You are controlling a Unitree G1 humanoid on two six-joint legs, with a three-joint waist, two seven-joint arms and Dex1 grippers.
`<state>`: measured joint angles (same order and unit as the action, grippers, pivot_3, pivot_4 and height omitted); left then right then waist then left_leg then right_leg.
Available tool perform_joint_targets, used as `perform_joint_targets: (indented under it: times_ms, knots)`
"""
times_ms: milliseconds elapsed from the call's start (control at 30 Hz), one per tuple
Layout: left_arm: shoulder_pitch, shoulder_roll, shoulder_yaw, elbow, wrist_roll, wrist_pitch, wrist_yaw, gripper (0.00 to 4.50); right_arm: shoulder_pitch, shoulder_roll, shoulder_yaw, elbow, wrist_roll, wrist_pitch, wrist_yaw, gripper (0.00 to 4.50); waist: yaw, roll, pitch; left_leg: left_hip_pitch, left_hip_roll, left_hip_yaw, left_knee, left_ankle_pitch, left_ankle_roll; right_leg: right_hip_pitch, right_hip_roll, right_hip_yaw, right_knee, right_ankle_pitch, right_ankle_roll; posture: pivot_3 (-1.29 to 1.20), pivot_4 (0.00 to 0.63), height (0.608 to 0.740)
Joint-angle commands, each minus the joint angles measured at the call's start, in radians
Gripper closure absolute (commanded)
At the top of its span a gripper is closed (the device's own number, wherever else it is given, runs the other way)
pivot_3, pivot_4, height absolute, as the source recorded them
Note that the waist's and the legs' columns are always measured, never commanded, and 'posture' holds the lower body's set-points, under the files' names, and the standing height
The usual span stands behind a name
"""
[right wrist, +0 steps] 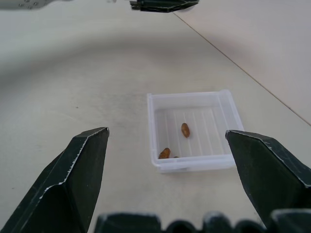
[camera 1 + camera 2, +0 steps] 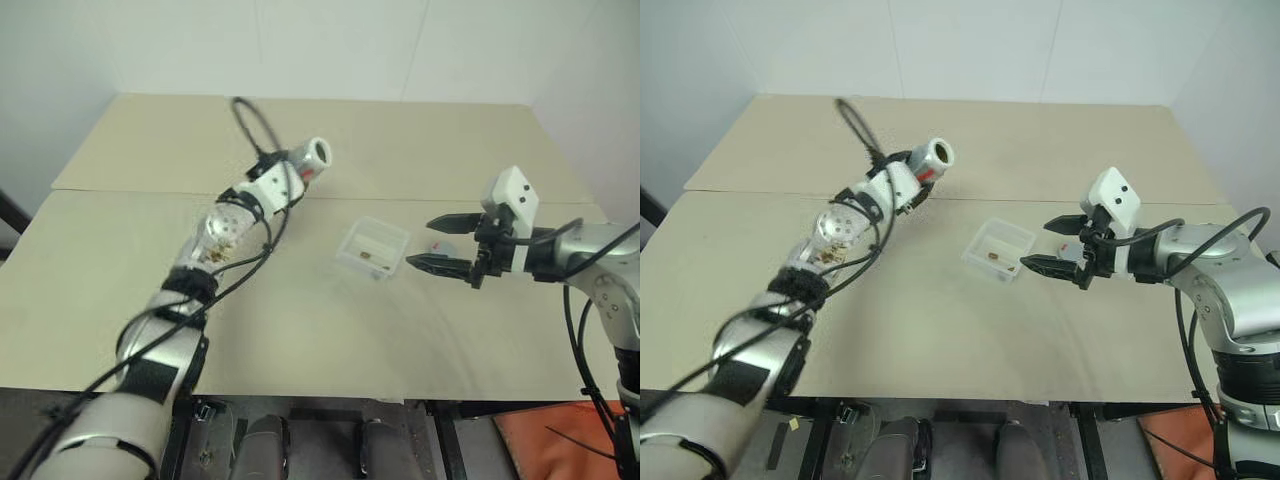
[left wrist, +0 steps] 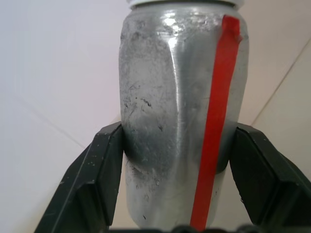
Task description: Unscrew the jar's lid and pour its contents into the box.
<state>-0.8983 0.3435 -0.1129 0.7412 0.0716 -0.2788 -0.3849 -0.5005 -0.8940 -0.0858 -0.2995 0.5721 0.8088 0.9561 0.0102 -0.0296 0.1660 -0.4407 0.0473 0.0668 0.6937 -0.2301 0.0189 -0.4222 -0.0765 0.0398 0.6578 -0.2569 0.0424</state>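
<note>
Judging by the brown pieces [image 1: 185, 129] already lying in the box [image 2: 352, 250] on the bench [image 2: 300, 340], we reckon pouring is done, our left gripper [image 3: 170, 160] clamped on the lidless jar [image 2: 311, 156] held aloft, right gripper [image 2: 440, 243] empty, jaws apart beside the box.

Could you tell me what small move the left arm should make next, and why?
Probably set the jar upright on the table: the left gripper holds it lidless, and brown pieces already lie in the box.
</note>
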Motion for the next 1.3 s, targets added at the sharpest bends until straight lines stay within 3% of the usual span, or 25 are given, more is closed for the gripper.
perform_joint_targets:
  times_ms: [33, 200, 333, 767, 967, 1133, 1300]
  knots:
    - [0.077, -0.027, 0.124, -0.255, -0.201, 0.190, -0.048, 1.55, 0.000, -0.003, -0.034, -0.038, 0.015, -0.020, -0.004, 0.05, 0.000, 0.000, 0.000, 0.000, 0.000, 0.000, 0.001, 0.000, 0.000, 0.000, 0.000, 0.000, 0.000, 0.000, 0.000, 0.00, 0.150, 0.740]
    - [0.199, -0.085, 0.205, -0.420, -0.357, 0.360, -0.063, 1.55, 0.006, -0.002, -0.036, -0.046, 0.018, -0.020, -0.006, 0.05, 0.002, 0.000, 0.000, 0.002, -0.001, -0.001, 0.002, 0.000, 0.000, 0.001, -0.001, 0.000, 0.000, 0.000, 0.000, 0.00, 0.150, 0.740]
    - [0.285, -0.136, 0.210, -0.433, -0.377, 0.341, -0.074, 1.55, 0.006, -0.002, -0.040, -0.053, 0.023, -0.017, -0.008, 0.05, 0.001, 0.000, 0.000, 0.005, -0.002, -0.001, 0.003, 0.000, 0.000, 0.003, -0.001, 0.001, 0.001, 0.000, 0.000, 0.00, 0.150, 0.740]
    - [0.197, -0.221, 0.204, 0.045, -0.248, -0.113, -0.072, 1.55, 0.023, -0.010, -0.057, -0.098, 0.053, -0.014, -0.012, 0.05, 0.002, 0.000, 0.000, 0.005, -0.002, -0.001, 0.002, 0.000, 0.000, 0.004, -0.001, 0.001, 0.000, 0.000, 0.000, 0.00, 0.150, 0.740]
    - [0.152, -0.234, 0.196, 0.190, -0.206, -0.220, -0.074, 1.55, 0.041, -0.012, -0.064, -0.119, 0.061, -0.013, -0.019, 0.05, 0.001, 0.000, 0.000, 0.005, -0.002, -0.001, 0.002, 0.000, 0.000, 0.004, -0.001, 0.001, 0.000, 0.001, 0.001, 0.00, 0.150, 0.740]
    - [0.172, -0.229, 0.198, 0.202, -0.200, -0.238, -0.084, 0.03, 0.052, -0.010, -0.063, -0.131, 0.064, -0.013, -0.022, 0.00, 0.001, 0.000, 0.000, 0.005, -0.002, -0.001, 0.002, 0.000, 0.000, 0.004, -0.001, 0.001, 0.000, 0.001, 0.001, 0.00, 0.150, 0.740]
    - [0.205, -0.211, 0.194, 0.176, -0.189, -0.239, -0.093, 0.03, 0.051, -0.010, -0.061, -0.133, 0.064, -0.012, -0.020, 0.00, 0.001, 0.000, 0.000, 0.005, -0.002, -0.001, 0.002, 0.000, 0.000, 0.003, 0.000, 0.001, 0.000, 0.001, 0.001, 0.00, 0.150, 0.740]
